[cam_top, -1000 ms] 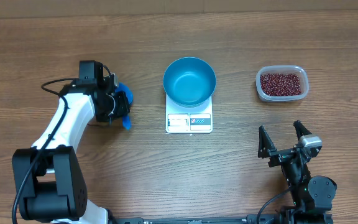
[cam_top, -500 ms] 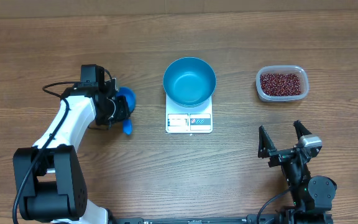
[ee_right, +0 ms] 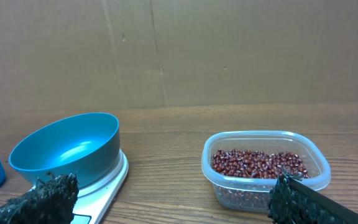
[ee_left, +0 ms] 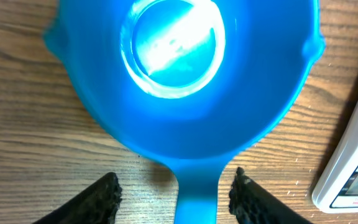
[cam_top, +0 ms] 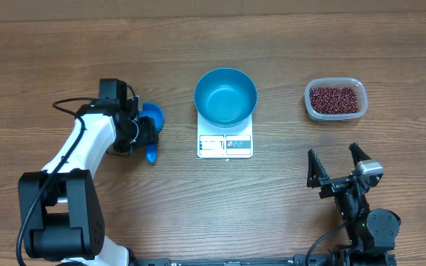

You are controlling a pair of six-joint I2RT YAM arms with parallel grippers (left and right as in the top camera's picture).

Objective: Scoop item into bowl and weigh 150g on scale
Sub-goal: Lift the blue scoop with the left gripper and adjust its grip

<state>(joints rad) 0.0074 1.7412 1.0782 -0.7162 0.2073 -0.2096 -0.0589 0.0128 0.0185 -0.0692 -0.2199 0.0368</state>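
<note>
The left claw (ee_left: 176, 194) is spread. It has one finger (ee_left: 101, 198) on each side of the handle (ee_left: 195, 202) of the small blue scoop (ee_left: 185, 93). There is a gap on both sides, so it is pinching nothing. The scoop lies empty on the tabletop (cam_top: 198, 207), just beside the scale (cam_top: 225, 145).

The handle is thin and smooth. If the claw shuts a bit crooked, I think the scoop could twist or pop out. It could also swing into the scale, which is very close, and push it.

The bowl (cam_top: 225, 96) sits on the scale and is wider than it. A bump on its rim might tip it or slide it off.

The beans (cam_top: 335, 100) are all in the clear tub (cam_top: 307, 103), well apart on the far side of the bowl. That is a long way to carry a full scoop, so beans may spill. The tub looks light and may slide when the scoop digs in.

The right claw (cam_top: 338, 164) is wide open near the tub and holds nothing.
</note>
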